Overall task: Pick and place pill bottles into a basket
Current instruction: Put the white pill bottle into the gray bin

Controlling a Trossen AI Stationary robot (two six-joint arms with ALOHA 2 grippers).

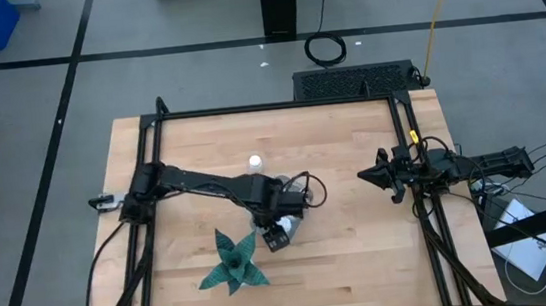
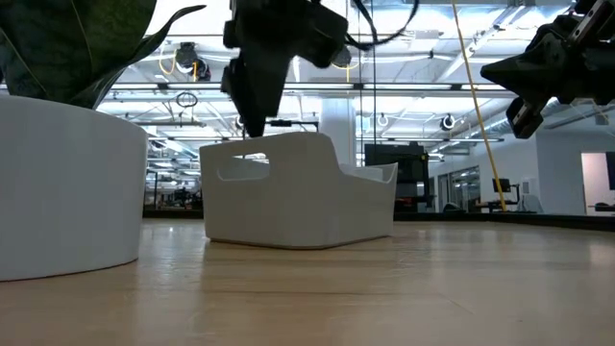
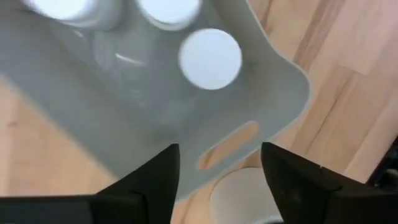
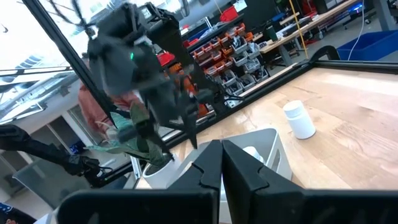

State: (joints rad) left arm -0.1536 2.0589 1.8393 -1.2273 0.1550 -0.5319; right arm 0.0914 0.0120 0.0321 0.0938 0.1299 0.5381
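The pale grey basket (image 3: 124, 106) stands on the table and holds three white-capped pill bottles (image 3: 210, 58). In the high view it (image 1: 298, 228) is mostly hidden under my left arm. My left gripper (image 3: 221, 180) hangs open and empty just above the basket's end with the slot handle (image 2: 258, 130). One more white pill bottle (image 1: 254, 162) stands on its base on the bare table beyond the basket; it also shows in the right wrist view (image 4: 300, 119). My right gripper (image 1: 364, 175) is shut and empty, raised near the table's right side.
A green spiky plant (image 1: 231, 262) in a white pot (image 2: 67, 183) stands close to the basket, toward the table's near edge. A black frame (image 1: 279, 106) runs around the table. Bare wood lies between the basket and my right gripper.
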